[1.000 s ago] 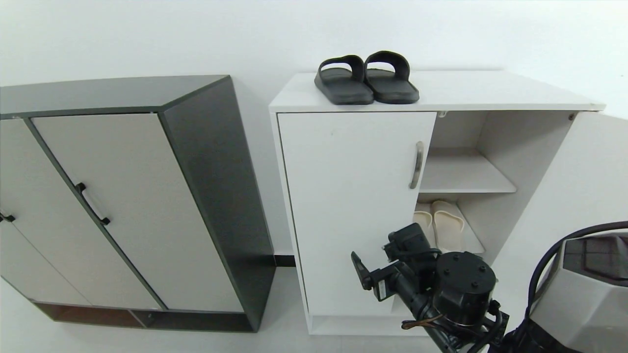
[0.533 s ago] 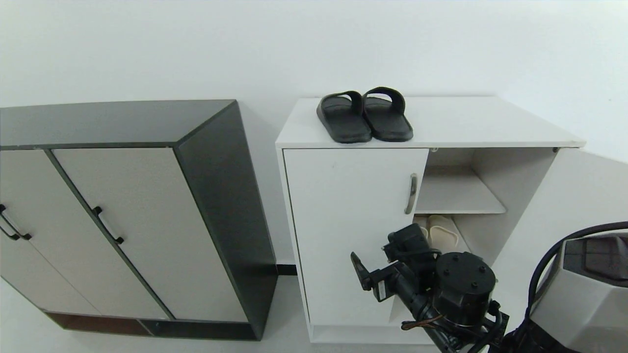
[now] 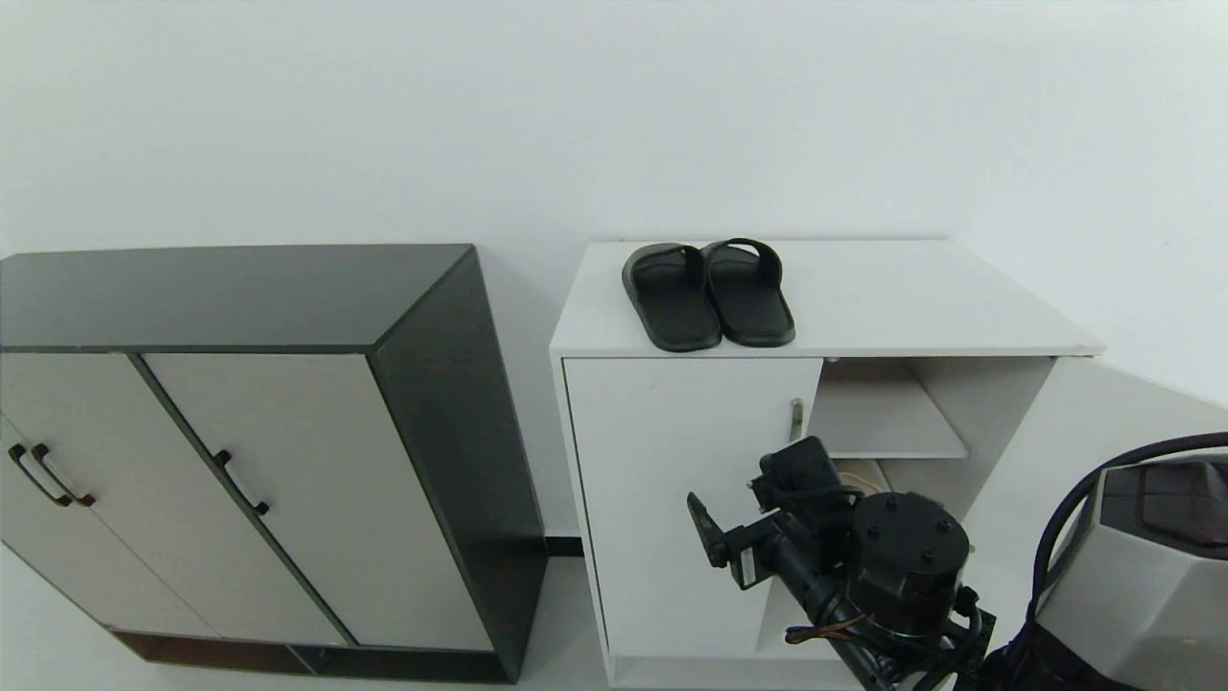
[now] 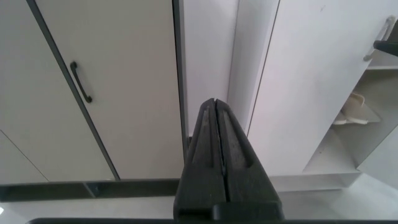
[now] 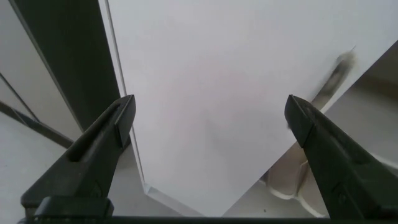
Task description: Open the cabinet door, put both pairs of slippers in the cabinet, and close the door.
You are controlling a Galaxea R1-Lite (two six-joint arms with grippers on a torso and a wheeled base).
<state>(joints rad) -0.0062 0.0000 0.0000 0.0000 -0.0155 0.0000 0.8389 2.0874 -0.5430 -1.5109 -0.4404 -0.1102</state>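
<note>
on the left stood a dark cabinet (image 3: 240, 384), doors closed, no part of the job. my left gripper (image 4: 215, 104) hung low before the gap between the two cabinets, its jaws pressed fully together and holding nothing. next came the white cabinet (image 3: 672, 499), with its left door closed and its right half open. on its top, toward the left end, lay the black slippers (image 3: 710, 293), side by side. their long axes ran front to back, with straps and toes toward the wall and heels toward me. my right gripper (image 5: 210, 106) sat low before the closed door, jaws spread wide and empty. the cream slippers (image 4: 356, 109) already lay on the lower shelf. i judged the black pair to be the step in hand. next, an arm would have to rise to the top and pinch that pair.
</note>
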